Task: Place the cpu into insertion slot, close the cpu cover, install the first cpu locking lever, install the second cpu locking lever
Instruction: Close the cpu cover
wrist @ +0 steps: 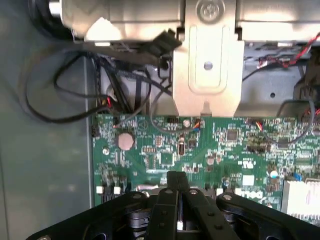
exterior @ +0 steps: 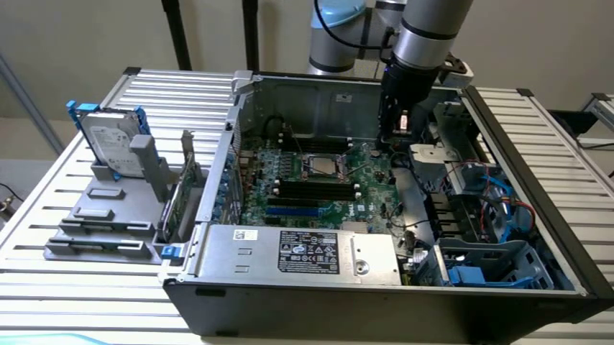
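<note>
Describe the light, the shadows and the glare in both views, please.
Exterior view: soft, even light; the ribbed table looks bright, while the motherboard, deep in the open case, lies in shade. Wrist view: strong glare on the metal bracket; the motherboard is well lit, and the black gripper stands dark against it.

The arm (exterior: 429,29) is running off the exterior view's top edge. The insertion slot (exterior: 323,167) is showing too small to tell what is sitting in it. In the wrist view, the gripper (wrist: 176,176) is hiding part of the motherboard (wrist: 160,150), and the picture's edge is cutting its linkage. The label (exterior: 309,251) print is appearing too small to read.
</note>
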`<state>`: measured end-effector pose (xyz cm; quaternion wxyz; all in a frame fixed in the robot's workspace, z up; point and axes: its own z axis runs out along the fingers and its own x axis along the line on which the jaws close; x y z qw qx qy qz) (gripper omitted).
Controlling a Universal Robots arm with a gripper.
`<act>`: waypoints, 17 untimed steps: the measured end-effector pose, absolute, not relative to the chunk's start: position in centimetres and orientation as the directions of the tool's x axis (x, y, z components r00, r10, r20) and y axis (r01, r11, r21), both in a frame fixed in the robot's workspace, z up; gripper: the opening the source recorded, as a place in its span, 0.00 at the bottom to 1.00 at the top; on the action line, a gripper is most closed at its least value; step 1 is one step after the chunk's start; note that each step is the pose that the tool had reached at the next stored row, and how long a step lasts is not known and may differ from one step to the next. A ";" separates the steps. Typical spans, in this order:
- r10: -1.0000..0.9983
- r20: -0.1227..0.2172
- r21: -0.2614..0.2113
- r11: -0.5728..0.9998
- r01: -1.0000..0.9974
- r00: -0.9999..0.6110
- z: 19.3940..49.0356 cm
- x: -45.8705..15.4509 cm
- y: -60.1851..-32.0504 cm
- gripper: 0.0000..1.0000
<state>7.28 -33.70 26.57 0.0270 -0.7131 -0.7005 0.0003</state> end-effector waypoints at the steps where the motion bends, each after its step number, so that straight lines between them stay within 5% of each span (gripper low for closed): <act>1: 0.999 0.038 -0.039 -0.017 0.999 0.018 26.5 7.5 -33.7 0.11; 17: 0.999 0.042 -0.041 -0.009 0.999 0.010 24.1 7.4 -33.3 0.11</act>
